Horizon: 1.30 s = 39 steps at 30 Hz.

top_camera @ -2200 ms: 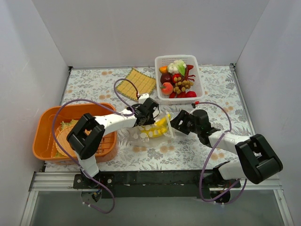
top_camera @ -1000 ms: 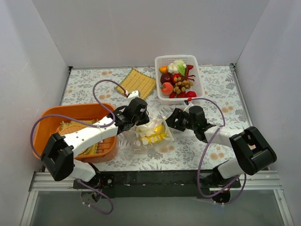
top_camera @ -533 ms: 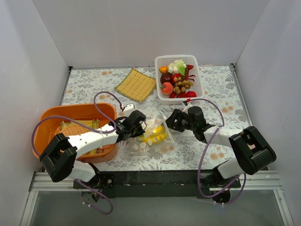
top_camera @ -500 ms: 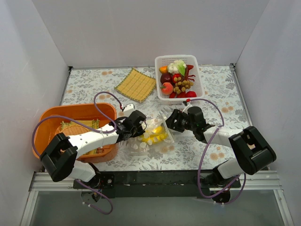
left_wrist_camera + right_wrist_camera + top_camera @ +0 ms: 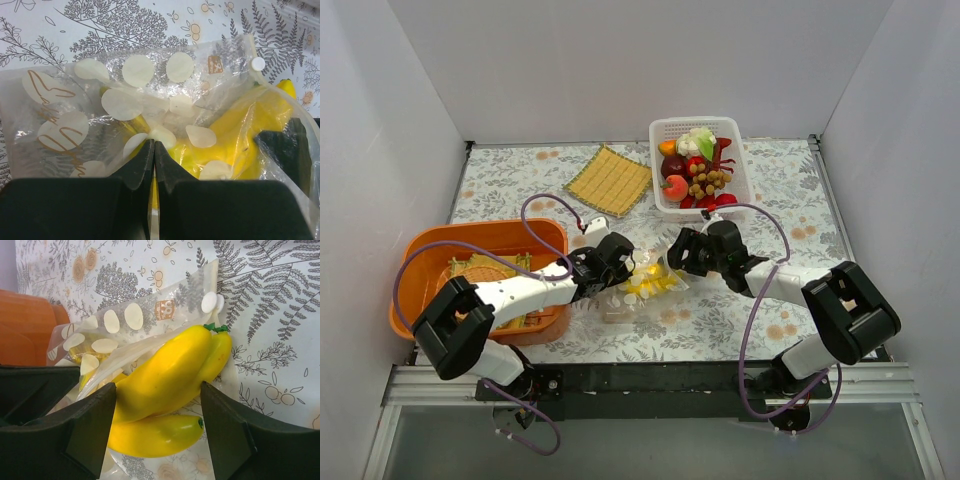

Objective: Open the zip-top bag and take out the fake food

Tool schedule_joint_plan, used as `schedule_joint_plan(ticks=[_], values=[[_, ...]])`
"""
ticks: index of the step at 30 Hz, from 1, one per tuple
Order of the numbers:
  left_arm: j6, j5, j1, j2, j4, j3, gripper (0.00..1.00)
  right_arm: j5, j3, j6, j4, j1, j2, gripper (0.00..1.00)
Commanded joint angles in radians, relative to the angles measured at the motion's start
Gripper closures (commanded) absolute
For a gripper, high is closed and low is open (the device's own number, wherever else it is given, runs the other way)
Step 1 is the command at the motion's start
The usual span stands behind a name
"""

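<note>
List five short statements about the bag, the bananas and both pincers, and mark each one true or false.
1. The left pincer is shut on the zip-top bag's film. True.
2. The right pincer is shut tight. False: its fingers stand apart, either side of the banana bunch.
3. The white basket holds other toy foods. True.
4. The banana bunch lies in the white basket. False: it sits at the bag's mouth, partly out.
5. The bag lies in the orange tub. False: it lies on the table, outside the tub.
</note>
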Motion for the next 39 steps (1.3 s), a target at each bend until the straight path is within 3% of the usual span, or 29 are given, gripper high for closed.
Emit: schedule_joint_plan(ticks=[1,6,13,14,17,20,22,26,39], values=[[0.001,0.037,-0.007,0.045,-0.028,-0.055,1.0,0.055,0.031,-0.024,-0.098,0.03,0.025,0.28],[0.004,0.027,-0.007,0.026,-0.047,-0.071,1.0,0.109,0.018,-0.022,-0.124,0.03,-0.008,0.34],[0.004,0.021,-0.006,-0.03,-0.071,-0.069,1.0,0.131,0.057,-0.039,-0.167,0.03,-0.024,0.7],[0.007,0.018,-0.006,-0.033,-0.078,-0.064,1.0,0.137,0.063,-0.044,-0.176,0.03,-0.034,0.79],[0.007,0.0,-0.006,-0.044,-0.105,-0.052,1.0,0.167,0.073,-0.059,-0.211,0.03,-0.07,0.9],[-0.003,-0.008,-0.006,-0.039,-0.13,-0.049,1.0,0.184,0.081,-0.074,-0.239,0.03,-0.106,0.92],[0.003,0.009,-0.007,-0.053,-0.116,-0.058,0.98,0.181,0.096,-0.093,-0.259,0.03,-0.121,0.78],[0.035,0.024,-0.007,-0.082,-0.096,-0.041,0.95,0.14,0.093,-0.111,-0.276,0.03,-0.141,0.66],[0.029,0.061,-0.006,-0.005,-0.052,-0.033,1.0,0.008,0.029,-0.085,-0.153,0.033,-0.156,0.22]])
